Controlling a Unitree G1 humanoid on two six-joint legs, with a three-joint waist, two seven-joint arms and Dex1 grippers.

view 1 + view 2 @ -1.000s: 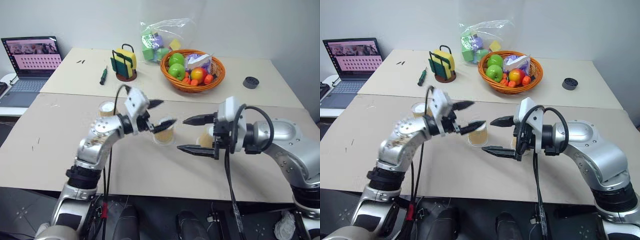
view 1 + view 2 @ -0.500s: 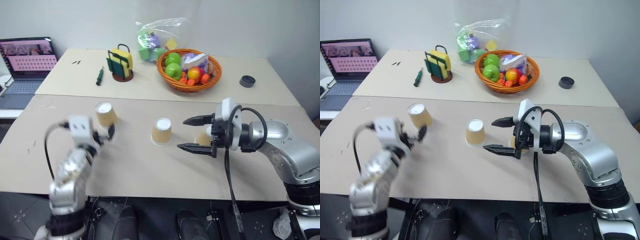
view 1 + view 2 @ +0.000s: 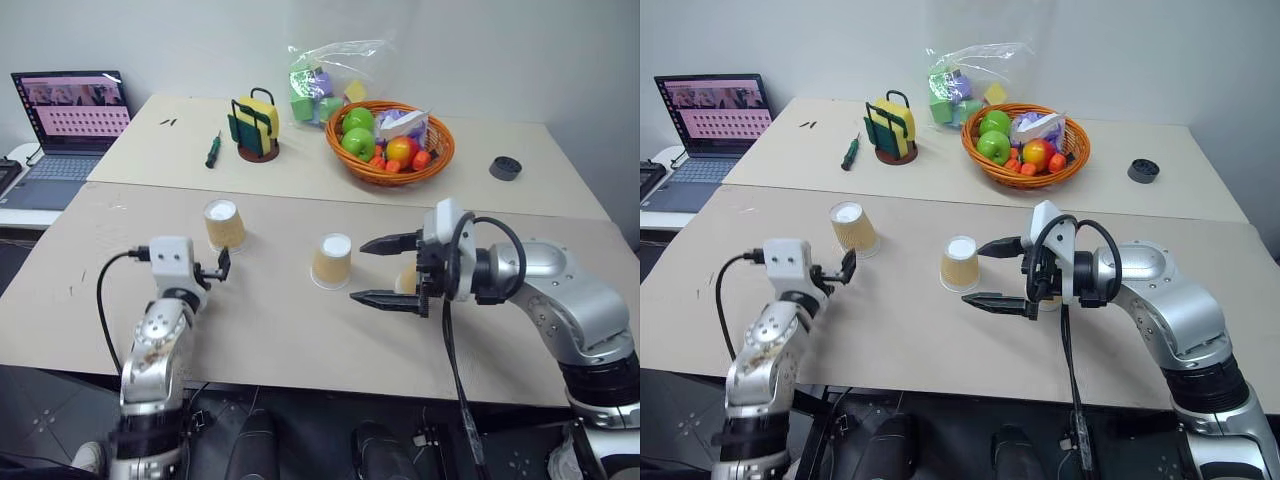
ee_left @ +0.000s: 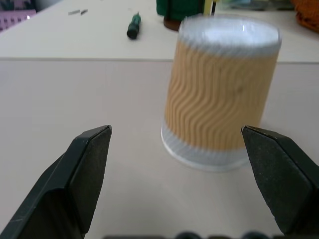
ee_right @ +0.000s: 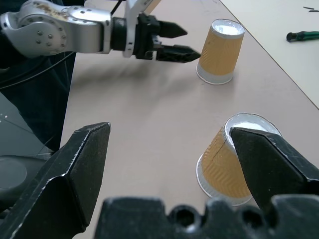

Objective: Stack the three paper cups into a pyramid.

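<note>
Swung leftward, left gripper (image 3: pixel 222 266) faces an upturned ribbed tan cup (image 3: pixel 224 224); both grippers' fingers wide, empty.

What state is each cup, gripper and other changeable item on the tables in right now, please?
Left cup: upside down, standing alone.
Middle cup: upside down, unstacked.
Third cup: mostly hidden behind the right gripper, orientation unclear.
Left gripper: open, empty, facing the left cup.
Right gripper: open, empty.
Laptop: lid up, screen lit.
Basket: filled with fruit.

third cup (image 3: pixel 406 281) behind right end effector (image 3: pixel 388 271)
</note>
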